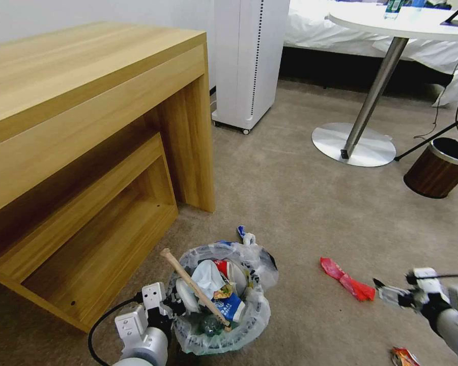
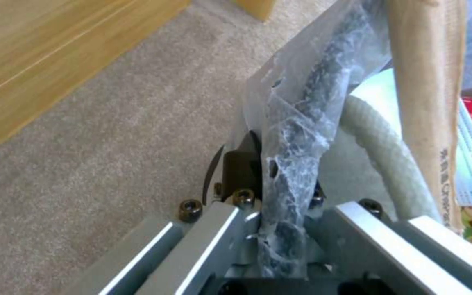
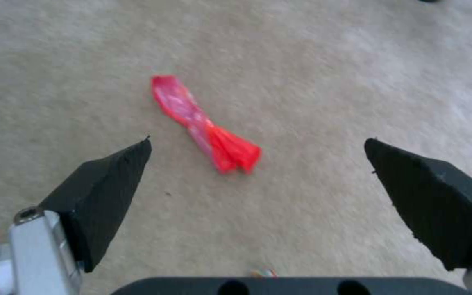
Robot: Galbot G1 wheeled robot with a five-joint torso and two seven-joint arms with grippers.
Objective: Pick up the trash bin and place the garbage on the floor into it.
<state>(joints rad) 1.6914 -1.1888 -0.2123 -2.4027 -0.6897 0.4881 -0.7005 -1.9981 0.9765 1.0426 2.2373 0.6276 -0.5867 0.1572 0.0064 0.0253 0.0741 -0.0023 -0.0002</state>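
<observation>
while the bin hangs clamped, a red wrapper lies between spread fingers

while pinched at its rim by the left gripper (image 1: pixel 174 306), sits the trash bin (image 1: pixel 221 333) near the lower middle of the carpet (image 1: pixel 300 203), close to the open corner of the blond wood-grain desk (image 1: pixel 86 127). jaws closed tight on the dark rim and its crinkled, translucent bag liner (image 2: pixel 296 135), the film bunched between the metal fingers. heaped full inside: a pale wooden stick (image 1: pixel 193 287) leaning out over the edge, a white ribbed slipper (image 2: pixel 383 151), a pale blue face mask, a blue-white carton (image 1: pixel 231 307), a red paper cup (image 1: pixel 223 268).

out on bare carpet to the right, a twisted, glossy red wrapper (image 1: pixel 347 279), flat and creased. just beside it hovers the right gripper (image 1: pixel 387 294), black wedge-shaped pads (image 3: pixel 102 192) spread wide, holding nothing, the wrapper (image 3: pixel 206 125) framed between them in the wrist view. near the carpet's lower right edge, another shiny red and yellow wrapper (image 1: pixel 404 357).

farther back: a brown wood-grain bin (image 1: pixel 440 170) with chrome rim, a round white table (image 1: pixel 407 23) on a slanted steel leg and disc foot, a tall white appliance (image 1: pixel 249 61).
</observation>
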